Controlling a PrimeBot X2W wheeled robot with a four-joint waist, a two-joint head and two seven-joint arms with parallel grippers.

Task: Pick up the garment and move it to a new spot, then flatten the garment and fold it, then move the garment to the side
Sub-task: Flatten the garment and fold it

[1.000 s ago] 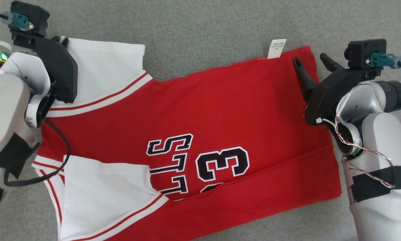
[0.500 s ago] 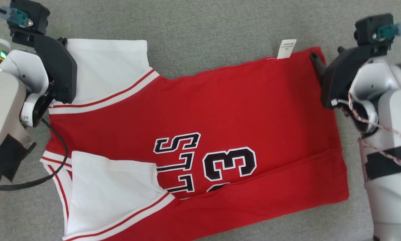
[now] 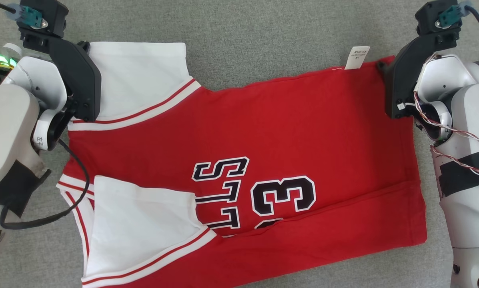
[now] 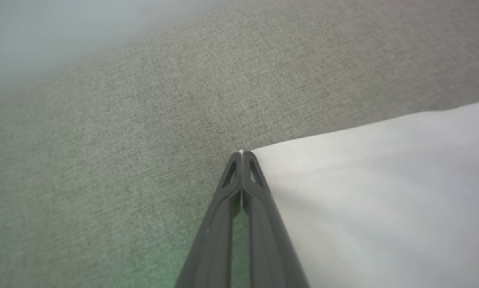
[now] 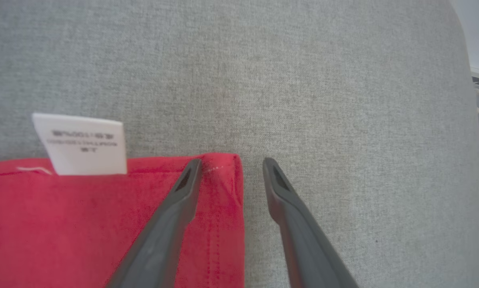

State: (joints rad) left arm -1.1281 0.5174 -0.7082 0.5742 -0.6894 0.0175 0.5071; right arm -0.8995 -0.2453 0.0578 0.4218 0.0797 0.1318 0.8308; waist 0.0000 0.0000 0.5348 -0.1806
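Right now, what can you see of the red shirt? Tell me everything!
The shirt is soft red cloth with white sleeves, red-and-white striped edging, and black letters and a 3 outlined in white. It lies flat on the grey fabric, its near side folded over. A small white tag sticks out from the far edge. The left pincer is shut on a white sleeve corner; the open right pincer straddles a red corner.

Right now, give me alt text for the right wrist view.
The open right gripper straddles the corner of a red jersey lying on a grey fabric surface, one finger over the cloth, the other over the bare surface. A white care label sticks out from the jersey's edge.
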